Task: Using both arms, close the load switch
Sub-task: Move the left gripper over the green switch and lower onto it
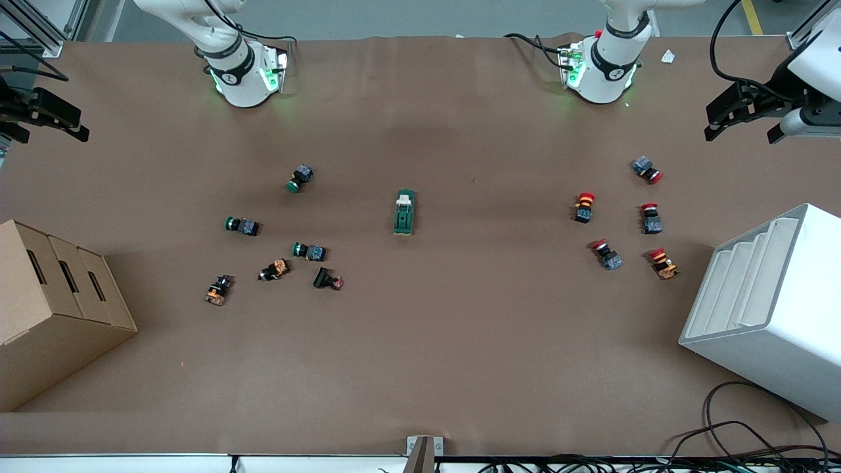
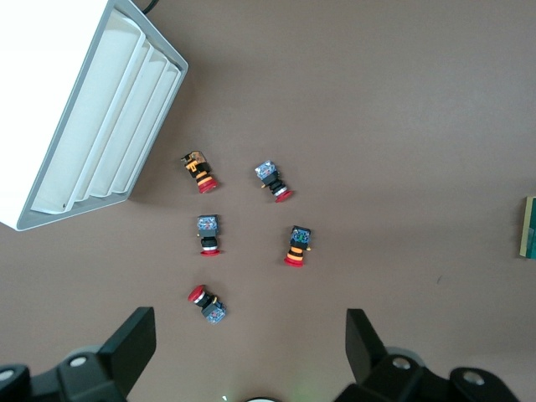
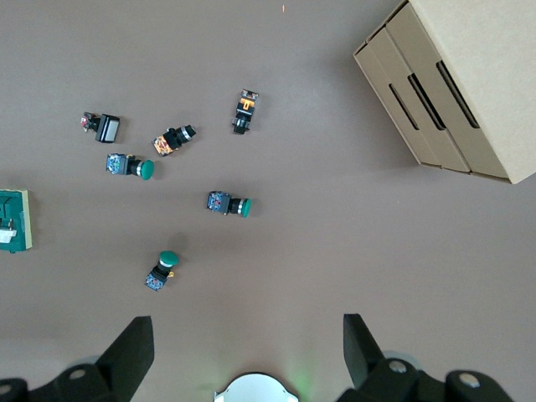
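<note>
Nothing of the task has begun: the load switch (image 1: 405, 212) lies untouched in the middle of the table (image 1: 420, 355), well apart from both claws, its cream lever end toward the robots' bases. The step in hand, as I judge it, is the approach. Both arms must come in from the table's ends toward the centre; one claw will probably have to steady the green body while the other works the lever.

The left gripper (image 1: 739, 118) hangs high over the left arm's end of the table, its fingers (image 2: 134, 343) spread wide apart and holding nothing. Below it and toward the table's centre lies a scatter of five red-capped push buttons (image 1: 617, 217), with the white tray (image 1: 769, 309) near them at that same end. In the left wrist view only the switch's edge (image 2: 529, 228) shows, out past the buttons, so this claw has the whole button cluster to cross.

The right gripper (image 1: 49, 118) hangs over the right arm's end, also wide open and empty (its fingers (image 3: 130, 352) frame the wrist view just as the left one's do). Under it and toward the centre lie the green-capped push buttons (image 1: 272, 220) and a few orange and black parts (image 1: 272, 279); the cardboard box (image 1: 52, 309) sits at that end. The switch (image 3: 15, 220) shows at the rim of this view too.

Both arms reach out sideways from their bases, wrists pointing down at the table.
</note>
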You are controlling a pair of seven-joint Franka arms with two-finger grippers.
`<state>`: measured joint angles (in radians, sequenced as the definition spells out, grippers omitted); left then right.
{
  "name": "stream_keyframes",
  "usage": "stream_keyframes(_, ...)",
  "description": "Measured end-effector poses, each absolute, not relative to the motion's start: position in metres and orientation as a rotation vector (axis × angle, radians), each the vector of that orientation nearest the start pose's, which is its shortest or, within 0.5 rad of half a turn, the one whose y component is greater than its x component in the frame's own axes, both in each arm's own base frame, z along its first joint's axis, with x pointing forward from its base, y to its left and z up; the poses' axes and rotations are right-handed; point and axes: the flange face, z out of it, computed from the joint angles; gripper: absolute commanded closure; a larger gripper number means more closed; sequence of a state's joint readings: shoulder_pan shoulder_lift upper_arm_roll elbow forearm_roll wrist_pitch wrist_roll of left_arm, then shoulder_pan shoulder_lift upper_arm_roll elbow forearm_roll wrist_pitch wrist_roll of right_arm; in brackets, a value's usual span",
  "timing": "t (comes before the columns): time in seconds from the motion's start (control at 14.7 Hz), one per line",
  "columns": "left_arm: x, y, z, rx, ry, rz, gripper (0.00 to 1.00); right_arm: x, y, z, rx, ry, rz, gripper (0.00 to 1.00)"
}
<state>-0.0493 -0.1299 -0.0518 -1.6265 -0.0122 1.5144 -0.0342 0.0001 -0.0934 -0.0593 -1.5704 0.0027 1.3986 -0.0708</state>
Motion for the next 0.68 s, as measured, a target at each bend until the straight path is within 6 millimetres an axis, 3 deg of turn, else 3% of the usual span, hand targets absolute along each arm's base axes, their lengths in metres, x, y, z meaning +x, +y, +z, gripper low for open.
stream_keyframes(0.34, 0.503, -0.074, 0.661, -3.141, 0.164, -0.020, 0.00, 0.503, -0.031, 0.658, -3.122, -0.020, 0.162, 0.00)
stream_keyframes(0.54, 0.501, -0.131, 0.644, -3.121, 0.270, 0.036, 0.00, 0.502, -0.031, 0.658, -3.122, -0.021, 0.164, 0.00)
stream_keyframes(0.68, 0.497, -0.192, 0.620, -3.114, 0.228, 0.085, 0.00, 0.503, -0.030, 0.658, -3.118, -0.023, 0.160, 0.00)
